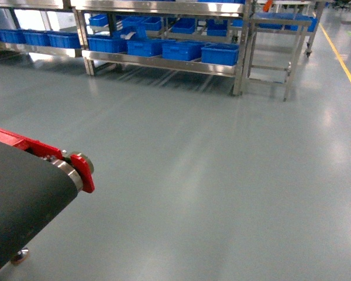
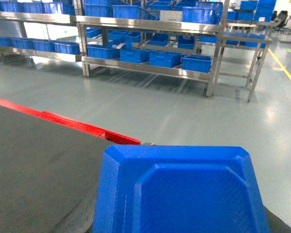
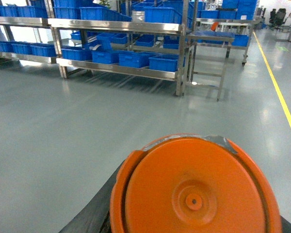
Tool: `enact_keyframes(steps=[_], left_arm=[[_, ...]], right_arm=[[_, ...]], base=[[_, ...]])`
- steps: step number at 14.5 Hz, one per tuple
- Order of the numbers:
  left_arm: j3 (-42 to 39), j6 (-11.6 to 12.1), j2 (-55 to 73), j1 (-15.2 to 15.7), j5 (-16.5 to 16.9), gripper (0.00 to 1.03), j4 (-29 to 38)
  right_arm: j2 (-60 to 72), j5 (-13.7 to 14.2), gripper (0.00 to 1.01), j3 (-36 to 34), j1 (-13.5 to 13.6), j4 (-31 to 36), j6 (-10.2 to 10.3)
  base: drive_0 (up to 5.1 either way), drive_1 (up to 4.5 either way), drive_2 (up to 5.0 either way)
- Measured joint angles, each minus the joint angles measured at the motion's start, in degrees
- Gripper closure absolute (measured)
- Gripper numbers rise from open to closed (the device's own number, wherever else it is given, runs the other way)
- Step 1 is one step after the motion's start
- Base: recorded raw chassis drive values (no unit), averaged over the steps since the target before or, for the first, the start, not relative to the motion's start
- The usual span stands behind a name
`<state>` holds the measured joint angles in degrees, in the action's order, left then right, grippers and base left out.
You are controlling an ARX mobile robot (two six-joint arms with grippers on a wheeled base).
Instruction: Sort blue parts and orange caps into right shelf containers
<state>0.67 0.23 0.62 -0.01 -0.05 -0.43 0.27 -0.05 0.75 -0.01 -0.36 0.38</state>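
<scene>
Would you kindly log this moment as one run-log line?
phase: transit | left wrist view: bright blue blocky plastic part fills foreground | right wrist view: round orange plastic cap | steel shelf's blue crates across grey floor | tools: unseen

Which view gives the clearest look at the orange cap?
The right wrist view: the orange cap fills the lower frame, showing its round face, raised rim and small centre hole. The left wrist view shows a blue part close up instead, no cap. The head view shows only floor, shelves and the conveyor end.
</scene>
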Motion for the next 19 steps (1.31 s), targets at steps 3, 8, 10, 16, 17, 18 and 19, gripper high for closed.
enact_keyframes(steps=[3,8,10,16,17,18,19], left_arm=[[0.0,0.0,0.0,0.0,-0.02,0.62,0.02],[0.0,0.0,0.0,0.0,-0.02,0.62,0.02],[0.0,0.0,0.0,0.0,0.0,0.62,0.02],[0.0,0.0,0.0,0.0,-0.02,0.62,0.02],[0.0,0.0,0.0,0.0,-0.02,0.62,0.02],[0.0,0.0,0.0,0.0,0.11,0.62,0.0],[0.0,0.0,0.0,0.0,0.07,0.62,0.02]], right_arm=[[0.0,0.02,0.58,0.0,0.0,0.0,0.0],[0.0,0.02,0.58,0.0,0.0,0.0,0.0],[0.0,0.02,0.58,0.0,0.0,0.0,0.0],[0.0,0.02,0.58,0.0,0.0,0.0,0.0],[0.0,0.02,0.58,0.0,0.0,0.02,0.0],[0.0,0.07,0.58,0.0,0.0,0.04,0.0],[0.0,0.02,0.58,0.0,0.0,0.02,0.0]], base=[[-1.6,-1.56,-1.6],[-1.6,-1.62,-1.6],[-1.5,-1.48,-1.5],[-1.7,-1.67,-1.7],[-0.9,-0.85,-0.9],[0.1,4.44,-4.2],[0.3,4.58,-4.0]])
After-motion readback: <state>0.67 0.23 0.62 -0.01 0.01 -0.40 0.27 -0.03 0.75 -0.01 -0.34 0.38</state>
